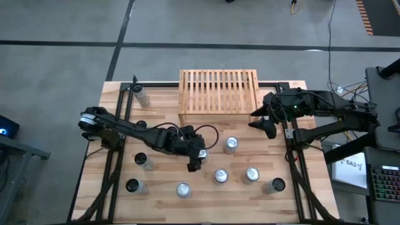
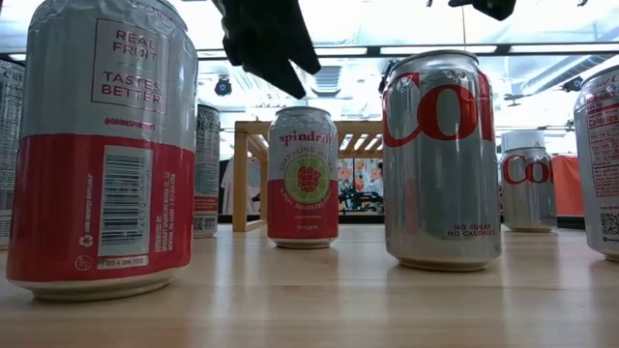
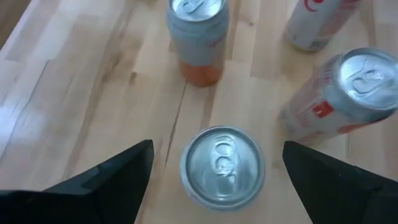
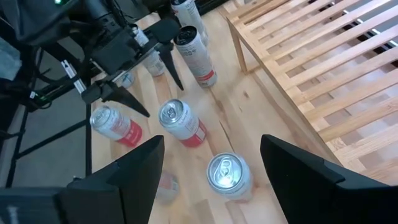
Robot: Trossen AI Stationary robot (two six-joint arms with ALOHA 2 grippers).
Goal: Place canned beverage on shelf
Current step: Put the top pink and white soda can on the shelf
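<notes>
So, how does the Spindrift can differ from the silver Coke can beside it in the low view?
The Spindrift can has a pale top, a raspberry picture and a red base; the silver Coke can carries large red letters. The Spindrift can stands farther from the camera, near the shelf; the silver Coke can stands nearer. Both stand upright on the table, not on the shelf.

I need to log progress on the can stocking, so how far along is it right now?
Nothing looks done: the shelf has no can on it. In hand: the left gripper hovers open over one can, fingers either side, not gripping. The right gripper waits open beside the shelf. Left to do: every can, including the ones standing on the table.
</notes>
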